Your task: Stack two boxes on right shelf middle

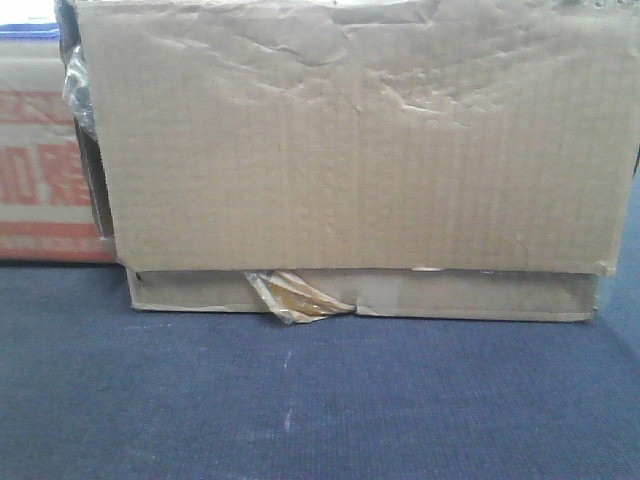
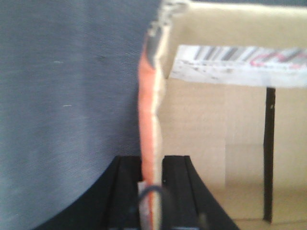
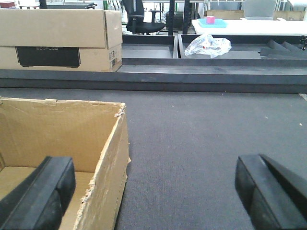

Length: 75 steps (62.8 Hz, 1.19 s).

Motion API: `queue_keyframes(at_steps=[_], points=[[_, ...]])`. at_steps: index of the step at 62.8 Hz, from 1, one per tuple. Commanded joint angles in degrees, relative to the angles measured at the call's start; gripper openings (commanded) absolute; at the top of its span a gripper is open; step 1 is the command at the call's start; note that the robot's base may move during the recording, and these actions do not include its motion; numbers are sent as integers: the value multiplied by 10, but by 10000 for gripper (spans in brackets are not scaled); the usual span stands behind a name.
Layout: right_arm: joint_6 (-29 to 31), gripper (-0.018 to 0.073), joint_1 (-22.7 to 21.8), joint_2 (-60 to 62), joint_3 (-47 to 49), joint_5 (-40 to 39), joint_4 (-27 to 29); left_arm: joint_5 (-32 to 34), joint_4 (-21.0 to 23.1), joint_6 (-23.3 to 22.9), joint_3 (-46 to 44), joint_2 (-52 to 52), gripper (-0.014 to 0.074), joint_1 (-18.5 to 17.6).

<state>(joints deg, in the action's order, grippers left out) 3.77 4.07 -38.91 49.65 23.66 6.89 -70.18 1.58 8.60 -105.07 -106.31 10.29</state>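
A plain brown creased carton point(image 1: 350, 150) fills the front view, with yellowish tape point(image 1: 290, 295) peeling at its bottom flap. My left gripper point(image 2: 152, 165) is shut on the upright wall point(image 2: 147, 105) of an open carton; that wall is orange outside, and a barcode label point(image 2: 235, 64) sits inside. My right gripper point(image 3: 152, 167) is wide open astride the torn wall point(image 3: 108, 167) of an open brown carton. One finger point(image 3: 48, 187) is inside it and the other point(image 3: 268, 191) is over the carpet. The steel shelf is in view.
The cartons rest on dark blue carpet point(image 1: 320, 400). A red-printed carton point(image 1: 40, 170) under a blue bin point(image 1: 28, 32) stands behind at the left. Beyond a dark ledge point(image 3: 192, 79) are stacked cartons point(image 3: 60, 38) and a plastic bag point(image 3: 207, 45).
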Motion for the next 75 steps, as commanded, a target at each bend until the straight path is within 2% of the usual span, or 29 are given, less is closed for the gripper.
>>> queue_keyframes(at_steps=[1,6,11,20,24,28,37,43,47,54,75], points=[[0,570,0,1,5,-5,-1,2,-28,-42,-11,62,-111,0],[0,570,0,1,5,-5,-1,2,-52,-73,-30,101,-111,0],[0,570,0,1,5,-5,-1,2,-52,-97,-61,136,-111,-1],[0,570,0,1,5,-5,-1,11,-49,-110,-131,174,-111,-34],[0,570,0,1,5,-5,-1,4,-49,-128,-171,176,-111,-66],[0,570,0,1,5,-5,-1,3,-49,-136,-207,172,-111,-126],[0,570,0,1,5,-5,-1,22,-51,-148,-216,159,-111,-234],[0,570,0,1,5,-5,-1,23,-55,-153,-216,129,-111,-290],[0,570,0,1,5,-5,-1,22,-56,-153,-216,103,-111,-314],[0,570,1,1,5,-5,-1,27,-56,-166,-216,54,-111,-339],[0,570,1,1,5,-5,-1,20,-36,-187,-216,-43,-109,-342]])
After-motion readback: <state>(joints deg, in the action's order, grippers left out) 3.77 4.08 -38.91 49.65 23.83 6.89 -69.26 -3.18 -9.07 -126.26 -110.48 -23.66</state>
